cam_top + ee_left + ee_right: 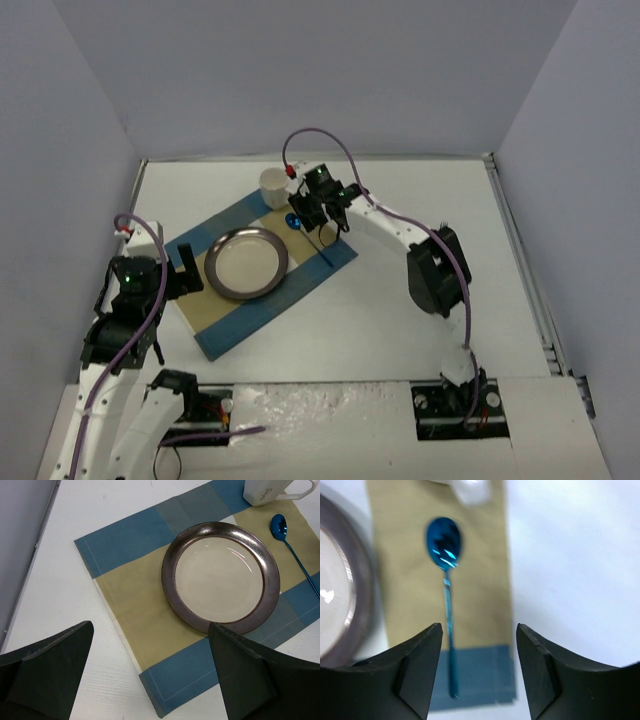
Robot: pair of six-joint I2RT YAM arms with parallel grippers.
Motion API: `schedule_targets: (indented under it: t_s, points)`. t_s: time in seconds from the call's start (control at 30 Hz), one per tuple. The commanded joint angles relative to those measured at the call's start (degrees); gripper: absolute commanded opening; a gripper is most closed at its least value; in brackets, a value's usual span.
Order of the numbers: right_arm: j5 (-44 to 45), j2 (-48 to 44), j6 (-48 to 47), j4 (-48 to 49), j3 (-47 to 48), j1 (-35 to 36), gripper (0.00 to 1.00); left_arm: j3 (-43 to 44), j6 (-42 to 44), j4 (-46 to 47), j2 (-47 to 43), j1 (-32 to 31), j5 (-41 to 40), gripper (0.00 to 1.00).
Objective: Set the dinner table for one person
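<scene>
**A:** While the right gripper (479,627) hangs over the spoon (447,605), let's take stock. Its jaws stand apart with nothing in them. The blue spoon lies flat on the placemat (240,318), bowl toward the far side.

**B:** And the left gripper (150,627)?

**A:** Spread wide and holding nothing, off the mat's near-left side.

**B:** So where's the setting?

**A:** The dinner table (420,320) is the big white top under everything. The striped mat sits left of centre on it, turned at an angle. The plate (247,263) is in the middle of the mat, the mug (272,186) at its far edge and the spoon to the right of the plate.

**B:** I'd call that most of a place for one.

**A:** Agreed. There's no fork, knife or napkin anywhere in shot, so I can't say whether more is due. At the least, both arms need to pull clear.

**B:** Which camera earns its keep?

**A:** The overhead gives the whole layout and both arms, but the right wrist covers part of the spoon there. The right wrist view shows the spoon full length, apart from the plate's rim, its handle end on the blue band. The mug is only a blur in it.

**B:** And the left wrist?

**A:** It shows the plate's dark rim and pale centre. It also catches the lettering on the mug, and the spoon's bowl just beside the mug, not touching.
</scene>
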Motion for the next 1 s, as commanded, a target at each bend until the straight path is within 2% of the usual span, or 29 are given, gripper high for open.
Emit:
schedule_targets:
  t_s: [0.0,0.23,0.3,0.47,0.6,0.77,0.97]
  points:
    - [3.5,-13.8,4.8,3.5,-10.6,-8.4,0.61,0.7,0.6,3.1,1.0,0.5,0.9,0.97]
    - [3.3,-23.6,7.7,7.9,-27.1,-22.8,0.67,0.6,0.5,3.2,0.9,0.9,1.4,0.97]
    - [-1.4,-26.0,8.2,10.3,-32.0,-28.6,0.67,0.6,0.5,3.3,0.8,0.9,1.7,0.97]
    - [-13.4,-26.8,7.4,17.2,-37.6,-39.9,0.67,0.6,0.6,3.5,0.7,1.0,2.3,0.97]
    - [-19.8,-24.6,6.5,20.5,-39.3,-46.5,0.66,0.5,0.6,3.5,0.6,1.0,2.9,0.97]
    - [-24.2,-21.4,5.9,24.8,-39.1,-51.3,0.65,0.5,0.6,3.5,0.5,1.0,3.4,0.97]
    - [-30.7,-15.4,2.6,26.9,-36.3,-52.5,0.62,0.5,0.6,3.5,-0.1,1.0,3.8,0.97]
